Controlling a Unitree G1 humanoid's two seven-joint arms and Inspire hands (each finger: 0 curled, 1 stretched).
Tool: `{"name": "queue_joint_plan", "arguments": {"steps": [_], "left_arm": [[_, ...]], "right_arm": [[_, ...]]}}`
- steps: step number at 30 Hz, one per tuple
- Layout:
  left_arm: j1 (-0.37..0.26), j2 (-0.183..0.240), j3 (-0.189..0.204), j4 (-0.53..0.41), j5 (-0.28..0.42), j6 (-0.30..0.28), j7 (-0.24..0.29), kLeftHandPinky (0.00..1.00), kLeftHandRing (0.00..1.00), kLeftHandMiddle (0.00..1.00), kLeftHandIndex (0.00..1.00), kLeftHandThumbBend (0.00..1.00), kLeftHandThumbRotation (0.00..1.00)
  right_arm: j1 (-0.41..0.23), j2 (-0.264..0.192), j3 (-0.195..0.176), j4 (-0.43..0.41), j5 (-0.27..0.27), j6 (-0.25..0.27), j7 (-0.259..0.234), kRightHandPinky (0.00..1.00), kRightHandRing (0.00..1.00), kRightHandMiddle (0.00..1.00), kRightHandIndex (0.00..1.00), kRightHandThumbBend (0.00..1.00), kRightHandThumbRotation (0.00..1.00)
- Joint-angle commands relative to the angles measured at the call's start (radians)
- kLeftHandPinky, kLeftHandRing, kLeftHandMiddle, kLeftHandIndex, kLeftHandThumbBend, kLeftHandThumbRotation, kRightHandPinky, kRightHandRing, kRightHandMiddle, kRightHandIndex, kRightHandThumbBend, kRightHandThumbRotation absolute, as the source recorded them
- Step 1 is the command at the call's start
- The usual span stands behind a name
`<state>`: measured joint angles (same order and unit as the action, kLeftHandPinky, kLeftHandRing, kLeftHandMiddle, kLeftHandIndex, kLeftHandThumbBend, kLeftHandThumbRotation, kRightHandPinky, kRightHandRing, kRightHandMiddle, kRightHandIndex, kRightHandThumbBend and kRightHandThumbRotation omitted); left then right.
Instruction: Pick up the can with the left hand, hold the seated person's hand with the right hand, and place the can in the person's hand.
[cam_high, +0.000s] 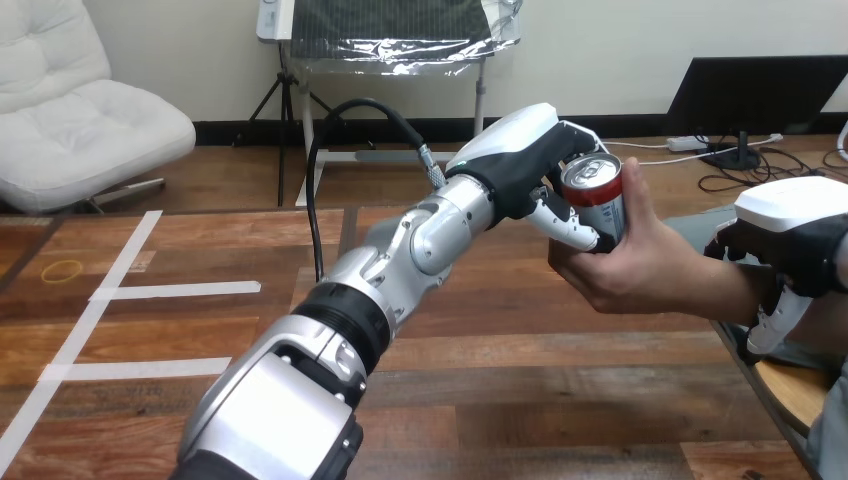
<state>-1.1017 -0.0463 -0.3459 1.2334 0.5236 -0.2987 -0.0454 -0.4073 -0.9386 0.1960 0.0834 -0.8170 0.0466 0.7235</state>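
Note:
A red and silver can stands upright above the table's right part. My left hand reaches it from the left and is half open around it, with fingers curled across its front. The person's hand comes in from the right, cups the can from below and behind, and its thumb rises along the can's right side. My right hand lies over the person's forearm at the right edge, and its fingers curl down round the forearm's near side.
White tape strips cross the wooden table at the left, and a yellow ring lies at the far left. My left arm runs diagonally over the table's middle. The table's right edge falls under the person's forearm.

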Motion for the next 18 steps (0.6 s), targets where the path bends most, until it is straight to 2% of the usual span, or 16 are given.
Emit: {"name": "queue_joint_plan", "arguments": {"steps": [1,11,18], "left_arm": [[-0.079,0.045,-0.004,-0.011,-0.001,0.006,-0.017,0.62,0.71,0.75,0.74,0.73,0.07],[-0.084,0.069,0.007,-0.011,-0.011,0.004,-0.050,0.64,0.73,0.77,0.75,0.74,0.10],[-0.085,0.083,0.013,-0.011,-0.014,0.001,-0.049,0.63,0.71,0.77,0.74,0.73,0.09]], "right_arm": [[-0.075,-0.022,-0.039,-0.040,0.015,0.017,0.004,0.75,0.87,0.89,0.86,0.77,0.16],[-0.073,-0.025,-0.041,-0.044,0.012,0.027,0.008,0.82,0.91,0.92,0.88,0.78,0.16],[-0.076,-0.029,-0.040,-0.043,0.010,0.031,0.015,0.84,0.93,0.94,0.89,0.79,0.16]]}}
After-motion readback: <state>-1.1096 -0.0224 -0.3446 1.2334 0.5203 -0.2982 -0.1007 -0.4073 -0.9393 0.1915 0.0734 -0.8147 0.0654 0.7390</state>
